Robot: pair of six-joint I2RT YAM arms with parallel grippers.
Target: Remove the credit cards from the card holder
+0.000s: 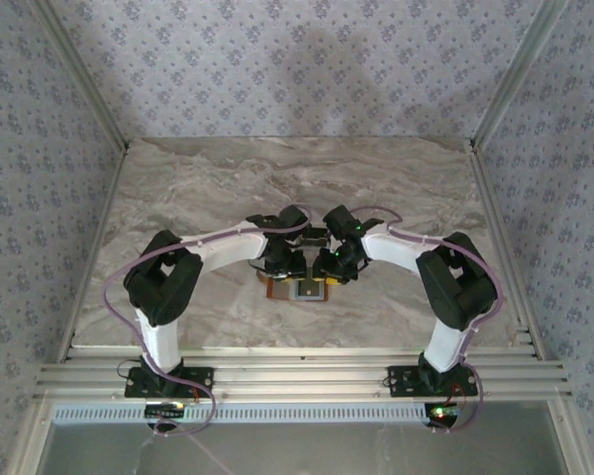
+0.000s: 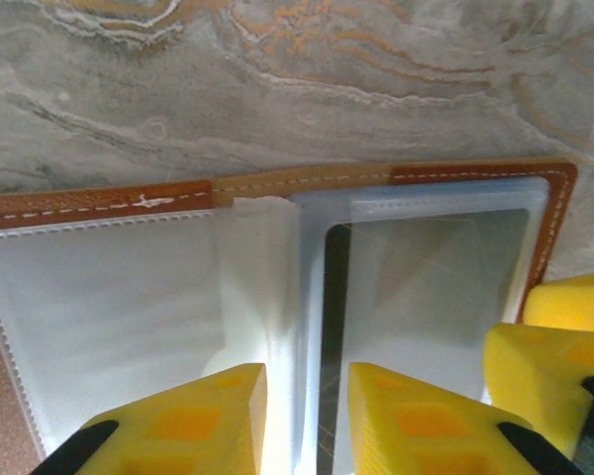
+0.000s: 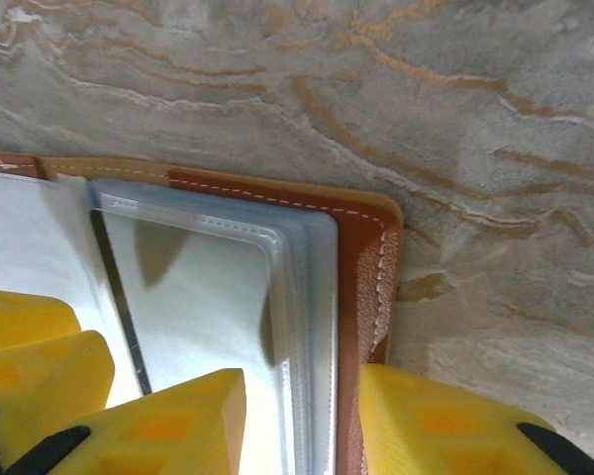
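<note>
Now, at the near edge, the left arm [image 1: 163, 287] and the right arm [image 1: 455, 282] are rising from their bases at 7 and 5 o'clock of the top view and bending inward toward each other. Both are pointing down at the card holder [image 1: 302, 290], which is lying open and flat on the marble table [image 1: 178, 198], a little toward 6 o'clock from the table's middle.

The left gripper [image 2: 307, 426] is standing over the holder's middle fold. Its yellow fingers [image 2: 188, 416] are standing apart, one on each side of a raised ridge of clear plastic sleeve [image 2: 262, 287], but one cannot tell whether they are pinching it.

The right gripper [image 3: 302, 426] is standing at the holder's 3 o'clock edge. One finger is over the sleeves, the other over the marble outside the brown cover, and one cannot tell whether it is grasping this edge either.

Between the two grippers, what seems to be a pale credit card [image 2: 426, 297] with a dark edge is sitting inside its clear pocket. Farther, toward 12 o'clock, the marble is running to the patterned wall [image 1: 297, 59].
</note>
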